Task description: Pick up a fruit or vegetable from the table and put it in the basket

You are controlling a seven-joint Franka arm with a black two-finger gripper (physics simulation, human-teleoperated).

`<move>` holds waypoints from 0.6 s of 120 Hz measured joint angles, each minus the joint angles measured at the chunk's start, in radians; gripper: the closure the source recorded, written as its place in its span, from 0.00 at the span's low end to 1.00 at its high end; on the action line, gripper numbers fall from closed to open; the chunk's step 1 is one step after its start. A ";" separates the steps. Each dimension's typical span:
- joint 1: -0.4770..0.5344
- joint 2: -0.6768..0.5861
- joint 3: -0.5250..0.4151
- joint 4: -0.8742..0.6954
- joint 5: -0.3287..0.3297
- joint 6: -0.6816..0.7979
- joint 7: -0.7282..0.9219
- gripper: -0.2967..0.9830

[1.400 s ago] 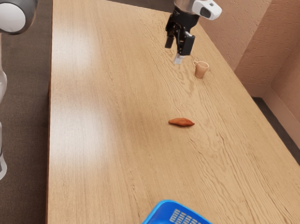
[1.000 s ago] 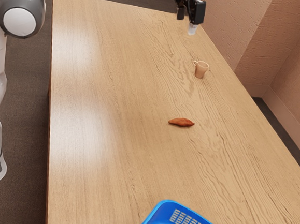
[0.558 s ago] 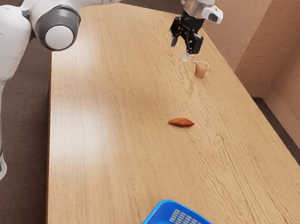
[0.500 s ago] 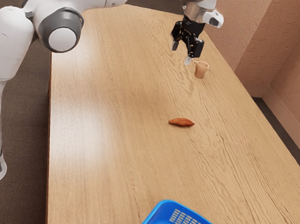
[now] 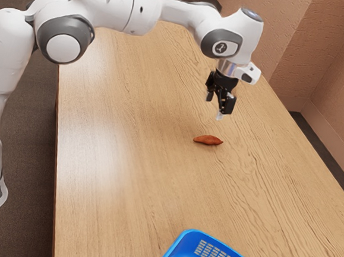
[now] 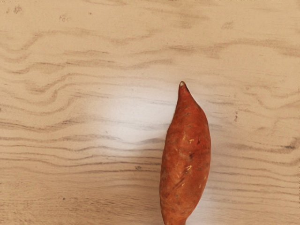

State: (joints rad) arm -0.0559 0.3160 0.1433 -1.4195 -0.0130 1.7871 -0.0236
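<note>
My gripper (image 5: 215, 108) hangs above the table, up from the sweet potato (image 5: 208, 140) in the exterior view, its two fingers apart with nothing between them. The reddish-brown sweet potato (image 6: 185, 157) lies on its side on the wood, pointed at its ends, and it looks large beneath my hand in the wrist view. Cut off by the exterior view's lower edge is the blue basket (image 5: 177, 249), with slotted sides; the part of its inside that shows holds nothing.
The wooden table (image 5: 114, 177) runs from the back to the front of the exterior view. A textured pinkish wall (image 5: 320, 63) rises beyond its right edge. My hand covers the spot where a small tan mug stood in earlier frames.
From near the far end of the table, my hand has come toward the sweet potato, and more of the arm now shows over the table. The sweet potato and basket have stayed put.
</note>
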 joint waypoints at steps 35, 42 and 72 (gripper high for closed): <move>-0.009 0.010 0.002 -0.097 0.011 0.115 0.051 0.23; -0.010 0.013 0.001 -0.105 0.011 0.132 0.059 0.23; -0.012 0.062 0.000 -0.118 0.009 0.178 0.086 0.23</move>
State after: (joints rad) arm -0.0678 0.3780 0.1430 -1.5377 -0.0044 1.9655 0.0625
